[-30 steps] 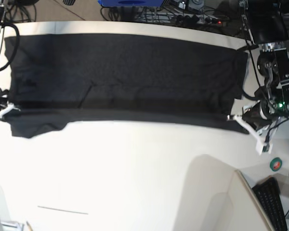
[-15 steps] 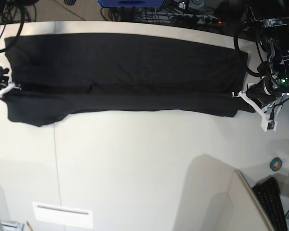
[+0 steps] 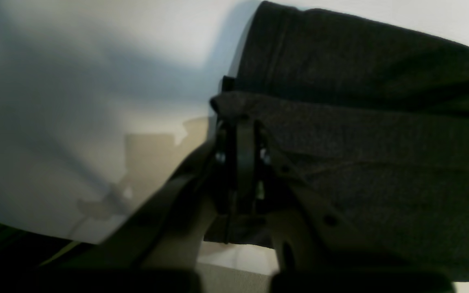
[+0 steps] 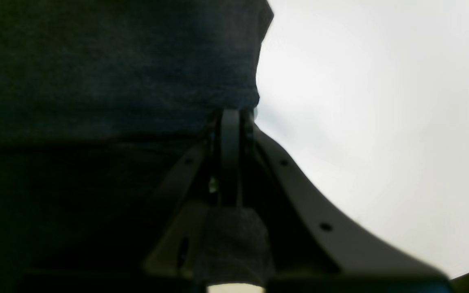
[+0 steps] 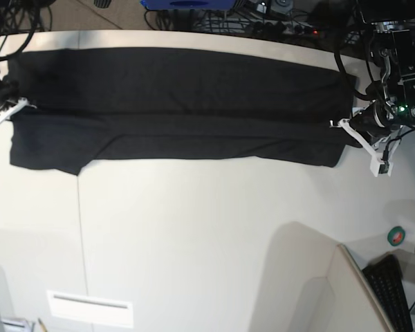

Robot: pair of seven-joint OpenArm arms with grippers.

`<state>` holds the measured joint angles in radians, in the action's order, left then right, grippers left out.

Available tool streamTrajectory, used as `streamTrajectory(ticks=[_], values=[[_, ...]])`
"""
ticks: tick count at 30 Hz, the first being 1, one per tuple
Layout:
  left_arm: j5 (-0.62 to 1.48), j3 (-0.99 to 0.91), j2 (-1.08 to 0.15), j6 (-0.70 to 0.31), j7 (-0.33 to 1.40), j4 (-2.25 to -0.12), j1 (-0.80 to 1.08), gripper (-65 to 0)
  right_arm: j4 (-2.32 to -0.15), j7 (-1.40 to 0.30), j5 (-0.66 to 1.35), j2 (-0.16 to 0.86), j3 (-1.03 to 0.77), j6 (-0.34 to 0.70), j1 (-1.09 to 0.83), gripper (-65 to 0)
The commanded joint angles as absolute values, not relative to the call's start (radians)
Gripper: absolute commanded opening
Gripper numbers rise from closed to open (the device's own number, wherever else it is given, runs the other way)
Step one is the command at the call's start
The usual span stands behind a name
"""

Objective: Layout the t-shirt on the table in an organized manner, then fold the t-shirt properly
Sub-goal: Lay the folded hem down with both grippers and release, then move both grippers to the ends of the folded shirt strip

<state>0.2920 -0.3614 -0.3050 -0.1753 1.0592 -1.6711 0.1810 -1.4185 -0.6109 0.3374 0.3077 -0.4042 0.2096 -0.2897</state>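
The t-shirt (image 5: 180, 107) lies stretched in a long band across the far part of the table (image 5: 207, 235). The left gripper (image 5: 340, 124) is clamped on one end of it, the right gripper (image 5: 19, 106) apparently pinching the opposite end, though that wrist view is dark.

Both claws carried t-shirt (image 5: 180, 104) fold farther up table (image 5: 194, 235).

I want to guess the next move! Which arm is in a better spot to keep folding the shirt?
Probably neither: it looks like a job for both. The left pincer and the right pincer each pinch one end of the t-shirt, folded lengthwise on the table.
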Motion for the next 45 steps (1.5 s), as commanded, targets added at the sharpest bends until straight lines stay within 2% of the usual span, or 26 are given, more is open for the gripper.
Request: streamTrajectory(ticks=[1, 10, 30, 31, 32, 33, 35, 37, 40, 42, 45], values=[[0.288, -0.375, -0.321, -0.171, 1.044, -1.684, 0.176, -65.0, -1.429, -0.596, 0.337, 0.325, -0.414, 0.209, -0.285, -65.0], [0.288, -0.371, -0.325, -0.171, 1.046, -1.684, 0.186, -65.0, -1.429, -0.661, 0.337, 0.302, -0.417, 0.209, -0.285, -65.0], [0.286, -0.377, -0.328, -0.170, 1.046, -1.626, 0.197, -65.0, -1.434, -0.687, 0.337, 0.302, -0.420, 0.208, -0.312, -65.0], [0.286, -0.378, -0.328, -0.170, 1.046, -1.626, 0.196, -65.0, -1.434, -0.696, 0.337, 0.302, -0.421, 0.209, -0.312, -64.5], [0.286, -0.378, -0.328, -0.170, 1.046, -1.626, 0.196, -65.0, -1.434, -0.699, 0.337, 0.302, -0.421, 0.209, -0.312, -57.8], [0.288, -0.378, -0.328, -0.170, 1.046, -1.627, 0.196, -60.9, -1.435, -0.699, 0.337, 0.302, -0.423, 0.209, -0.314, -52.2], [0.288, -0.394, -0.328, -0.170, 1.046, -1.627, 0.196, -46.4, -1.438, -0.693, 0.337, 0.302, -0.449, 0.209, -0.331, -45.9], [0.289, -0.430, -0.325, -0.170, 1.046, -1.630, 0.196, -30.8, -1.474, -0.693, 0.337, 0.298, -0.478, 0.209, -0.341, -45.5], [0.295, -0.490, -0.321, -0.170, 1.046, -1.659, 0.196, -15.0, -1.537, -0.694, 0.337, 0.298, -0.501, 0.209, -0.364, -44.9], [0.297, -0.532, -0.318, -0.170, 1.044, -1.685, 0.196, -8.9, -1.549, -0.691, 0.337, 0.298, -0.501, 0.209, -0.357, -44.7], [0.297, -0.579, -0.295, -0.171, 1.041, -1.693, 0.177, -8.7, -1.512, -0.651, 0.338, 0.298, -0.501, 0.211, -0.277, -44.6]])
